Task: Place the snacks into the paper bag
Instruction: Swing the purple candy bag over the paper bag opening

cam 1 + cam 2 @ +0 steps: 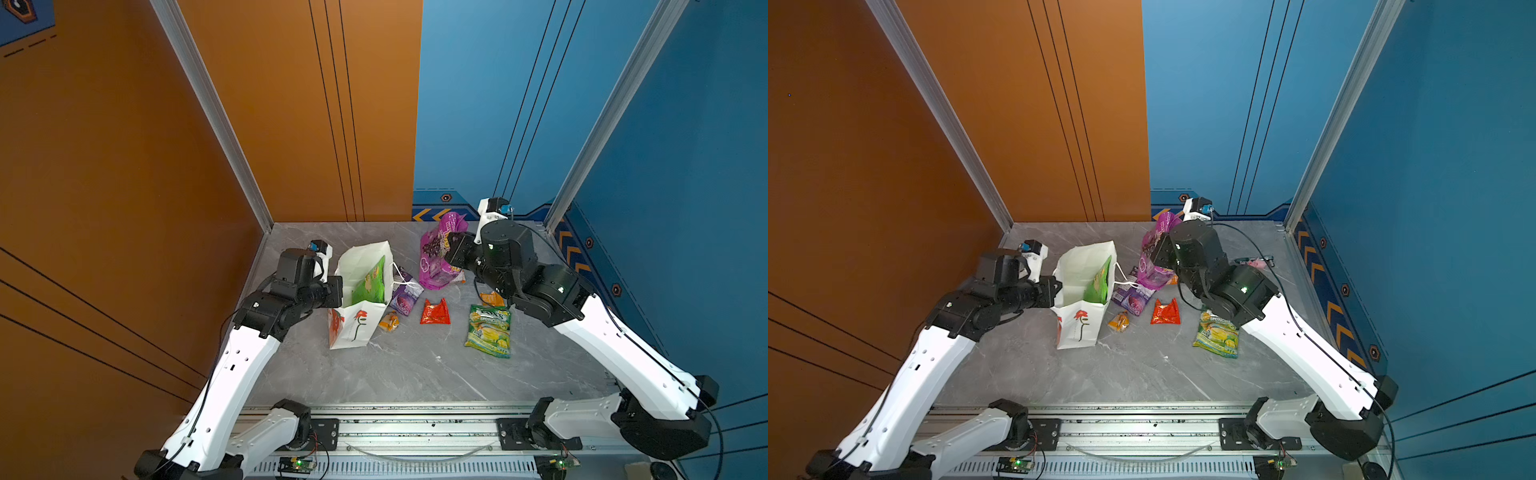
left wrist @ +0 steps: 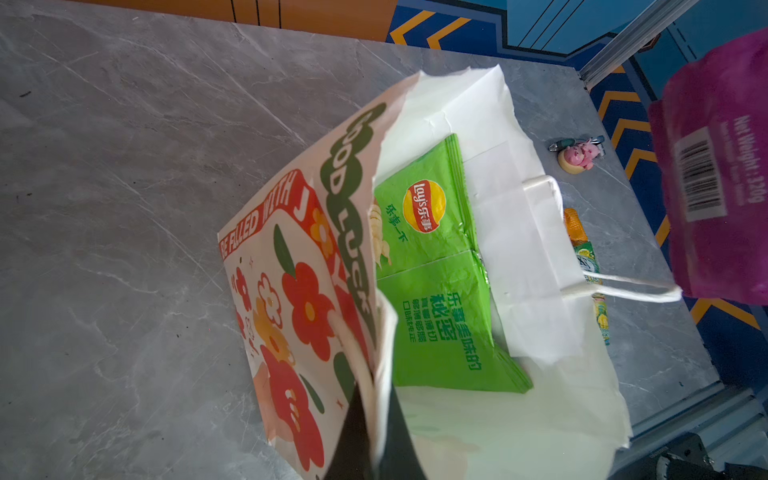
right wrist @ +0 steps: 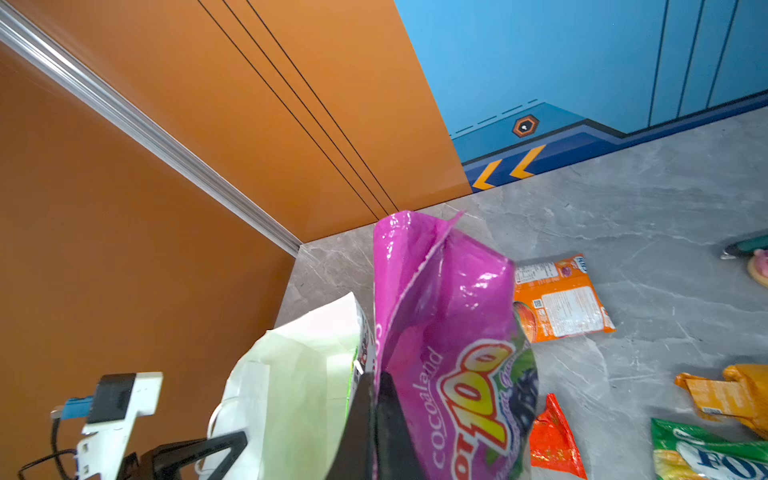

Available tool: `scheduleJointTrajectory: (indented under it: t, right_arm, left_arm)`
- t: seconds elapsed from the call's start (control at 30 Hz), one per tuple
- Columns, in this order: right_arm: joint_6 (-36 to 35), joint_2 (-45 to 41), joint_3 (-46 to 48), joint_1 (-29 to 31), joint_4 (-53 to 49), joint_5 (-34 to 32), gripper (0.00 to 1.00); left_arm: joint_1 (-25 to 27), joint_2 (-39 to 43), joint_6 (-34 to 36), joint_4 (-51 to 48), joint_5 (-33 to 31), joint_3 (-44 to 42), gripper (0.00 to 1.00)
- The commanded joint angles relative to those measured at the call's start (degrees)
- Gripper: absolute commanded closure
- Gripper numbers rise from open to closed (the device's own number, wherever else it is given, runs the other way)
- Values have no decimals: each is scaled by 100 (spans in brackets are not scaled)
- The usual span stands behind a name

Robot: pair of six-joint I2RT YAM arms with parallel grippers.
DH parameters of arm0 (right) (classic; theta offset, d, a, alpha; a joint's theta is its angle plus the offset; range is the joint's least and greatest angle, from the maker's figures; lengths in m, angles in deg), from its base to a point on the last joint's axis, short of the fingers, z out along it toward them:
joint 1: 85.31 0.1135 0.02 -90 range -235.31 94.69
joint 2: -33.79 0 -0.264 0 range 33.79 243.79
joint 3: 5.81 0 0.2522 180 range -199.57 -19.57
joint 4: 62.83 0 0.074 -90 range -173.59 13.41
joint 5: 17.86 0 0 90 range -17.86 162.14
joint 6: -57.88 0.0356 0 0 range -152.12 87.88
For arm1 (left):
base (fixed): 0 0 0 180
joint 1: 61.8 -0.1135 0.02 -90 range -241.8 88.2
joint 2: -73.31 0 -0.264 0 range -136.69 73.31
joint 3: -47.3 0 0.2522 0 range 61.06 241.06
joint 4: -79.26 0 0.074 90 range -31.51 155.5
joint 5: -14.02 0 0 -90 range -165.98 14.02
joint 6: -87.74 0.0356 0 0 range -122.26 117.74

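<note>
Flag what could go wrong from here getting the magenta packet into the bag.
1. The magenta packet, held by the right gripper, looks wide for the mouth of the paper bag, and the green packet stands inside; it may jam on the rim.
2. The left gripper pinches only one wall, so a push could tip the bag or crumple it.
3. The cord handle hangs out on the packet's side and might snag.

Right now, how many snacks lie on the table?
6: purple packet, tiny orange-yellow packet beside the paper bag; red packet; green-yellow packet; orange packet, second orange-yellow packet by the right arm. More may be hidden.
</note>
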Motion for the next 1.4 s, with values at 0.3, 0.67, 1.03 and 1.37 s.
scheduleJointTrajectory:
  t: [0.3,0.67,1.03,1.37]
  right_arm:
    - [-495,1121,-1949,669,499,131,100]
    - [-282,1656,-2112,1005,583,354,100]
    - [-198,1636,-1765,1266,732,218,100]
    - [-193,1607,-1577,1358,719,137,100]
  left_arm:
    - [68,3,21,17,-16,225,100]
    - [73,2,29,17,-50,219,100]
    - [81,12,12,10,-40,218,100]
    - [92,3,40,14,63,253,100]
